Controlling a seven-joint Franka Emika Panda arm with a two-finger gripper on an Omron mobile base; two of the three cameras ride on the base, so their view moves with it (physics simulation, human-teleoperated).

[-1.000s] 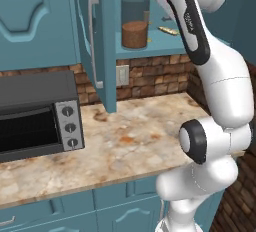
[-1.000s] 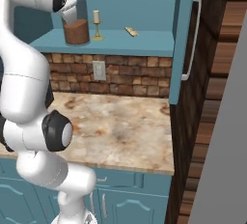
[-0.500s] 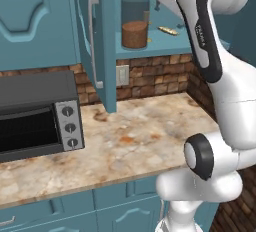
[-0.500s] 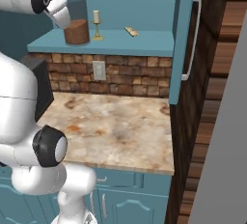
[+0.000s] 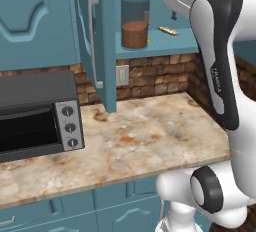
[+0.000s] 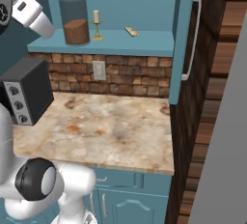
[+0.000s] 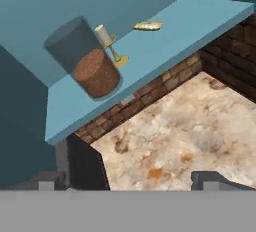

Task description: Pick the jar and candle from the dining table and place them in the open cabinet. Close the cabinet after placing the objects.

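Observation:
The jar (image 5: pixel 135 23) (image 6: pixel 75 21) (image 7: pixel 87 58), clear glass with brown fill, stands upright on the teal shelf (image 6: pixel 120 42) of the open cabinet. Just right of it stands the candle (image 6: pixel 97 24) (image 7: pixel 111 46), a cream stub in a brass holder. My gripper (image 7: pixel 130 183) is open, drawn back from the shelf and looking down at both things, with nothing between its fingers. The cabinet's left door (image 5: pixel 102 41) and right door (image 6: pixel 181 39) both stand open. The dining table is out of view.
A small yellowish piece (image 6: pixel 130 32) lies on the shelf right of the candle. Below is a marbled counter (image 5: pixel 150 131) with a black toaster oven (image 5: pixel 35 111) at its left. Brick wall with an outlet (image 6: pixel 99 70) backs the counter.
My hand has pulled away from the jar, leftward in the right base view, and the arm has swung back and downward. Jar and candle have stayed on the shelf. Neither base view has shifted.

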